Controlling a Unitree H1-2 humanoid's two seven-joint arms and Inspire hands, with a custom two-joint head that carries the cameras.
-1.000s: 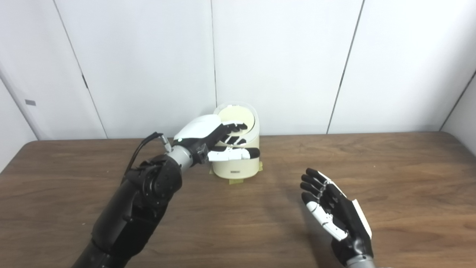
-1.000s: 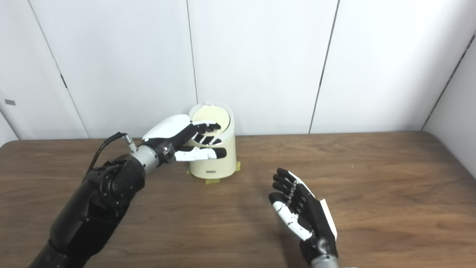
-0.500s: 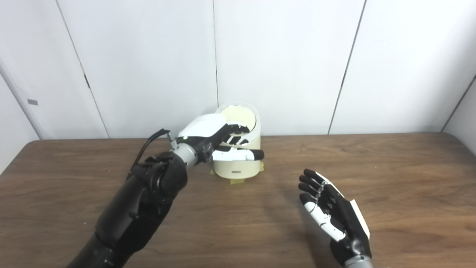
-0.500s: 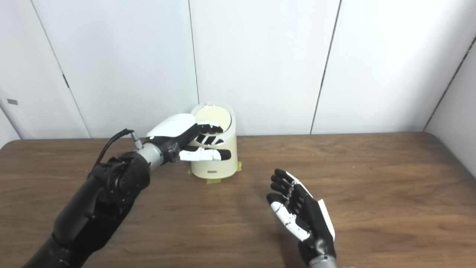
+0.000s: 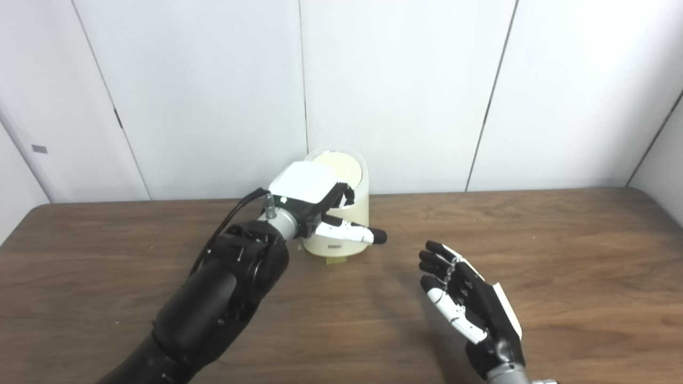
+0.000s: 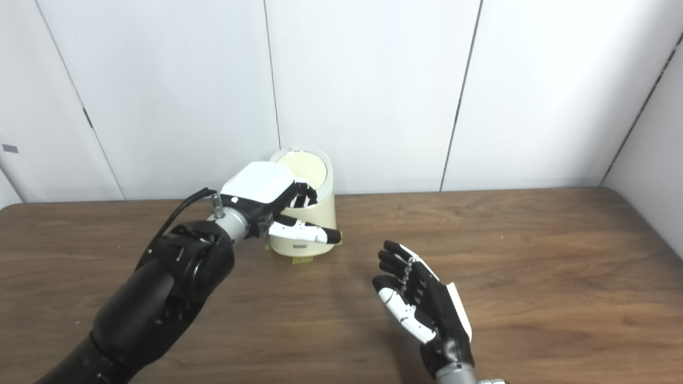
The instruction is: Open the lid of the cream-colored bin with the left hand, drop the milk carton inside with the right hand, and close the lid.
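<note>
Wooden table (image 5: 560, 256) | cream bin (image 5: 347, 213) contents hidden | left hand (image 5: 312, 194) on lid (image 5: 339, 165), fingers curled | right hand (image 5: 469, 306) empty, loosely curved

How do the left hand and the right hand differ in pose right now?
The left hand is raised at the cream-colored bin, back upward, fingers curled at its lid; the right hand sits apart over the brown wooden table, palm showing. The left hand's fingers are bent, the right hand's loosely curved and close together. Neither holds anything; no milk carton is visible.
</note>
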